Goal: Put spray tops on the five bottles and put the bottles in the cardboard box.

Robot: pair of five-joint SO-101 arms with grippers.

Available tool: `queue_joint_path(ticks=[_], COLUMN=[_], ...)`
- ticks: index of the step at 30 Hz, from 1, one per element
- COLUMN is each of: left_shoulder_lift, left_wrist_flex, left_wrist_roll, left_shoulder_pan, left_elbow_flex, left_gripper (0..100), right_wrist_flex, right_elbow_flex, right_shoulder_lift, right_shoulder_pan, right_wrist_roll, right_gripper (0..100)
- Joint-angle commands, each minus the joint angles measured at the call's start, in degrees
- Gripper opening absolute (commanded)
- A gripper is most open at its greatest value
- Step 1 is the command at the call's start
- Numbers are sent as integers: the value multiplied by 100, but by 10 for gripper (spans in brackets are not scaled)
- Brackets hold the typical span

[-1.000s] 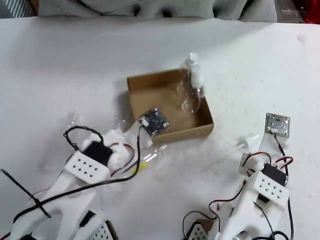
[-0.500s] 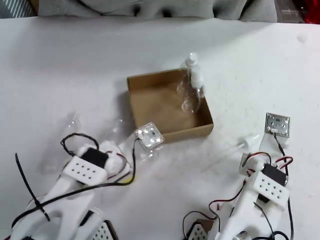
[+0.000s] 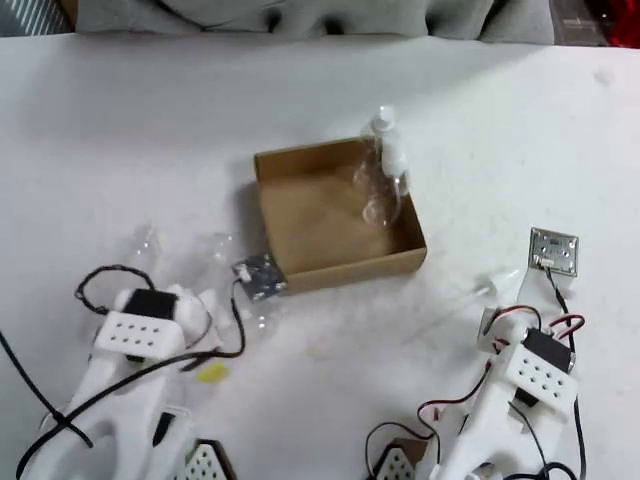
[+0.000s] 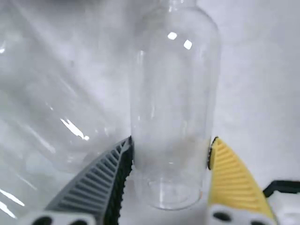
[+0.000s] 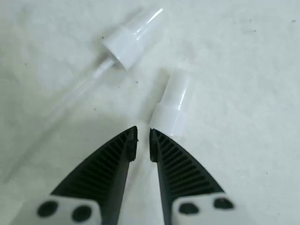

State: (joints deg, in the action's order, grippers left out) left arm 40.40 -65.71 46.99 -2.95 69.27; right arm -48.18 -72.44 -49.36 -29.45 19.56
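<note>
Bottle (image 4: 173, 93), clear, is clamped between the left gripper's (image 4: 168, 147) fingers, just beside a near corner of the box (image 3: 345, 268). The right gripper (image 5: 142, 136), almost closed and empty, hangs just beside two spray tops (image 5: 133, 35) lying on the table (image 3: 300, 100).

Likely home or lounge: grey tufted sofa (image 3: 300, 18) behind white table (image 3: 150, 120).

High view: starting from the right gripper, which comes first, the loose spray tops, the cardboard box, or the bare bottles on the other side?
1. Spray tops: just past the tips of the right gripper, on the right side.
2. Box: in the middle, further left.
3. Bare bottles: far left side.
</note>
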Motion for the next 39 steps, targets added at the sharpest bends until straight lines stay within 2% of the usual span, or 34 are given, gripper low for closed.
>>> queue_joint_path(ticks=[1, 5, 10, 14, 21, 27, 34, 39], left_shoulder_lift=[40, 40, 40, -4, 31, -13, -22, -207], left_wrist_flex=[-712, -1451, -1714, -1785, -1345, -941, -765, -440], left_wrist_roll=[246, 246, 211, -18, -79, -510, -897, -1046], left_shoulder_pan=[400, 356, 347, 119, -198, -330, -1200, -1226], left_elbow_flex=[-457, -1169, -1793, -1873, -1336, -1547, -1574, -1618], left_gripper=[244, 246, 255, 329, 339, 339, 339, 339], right_wrist_flex=[57, 57, 57, 57, 57, 57, 57, 57], right_elbow_flex=[44, 35, 26, 26, 26, 26, 0, -9], right_shoulder_lift=[-110, -110, -110, -110, -110, -110, -110, -110], right_shoulder_pan=[66, 66, 66, 66, 66, 75, 75, 75], right_wrist_roll=[88, 299, 387, 387, 387, 387, 387, 387], right_gripper=[22, 22, 22, 22, 22, 22, 22, 22])
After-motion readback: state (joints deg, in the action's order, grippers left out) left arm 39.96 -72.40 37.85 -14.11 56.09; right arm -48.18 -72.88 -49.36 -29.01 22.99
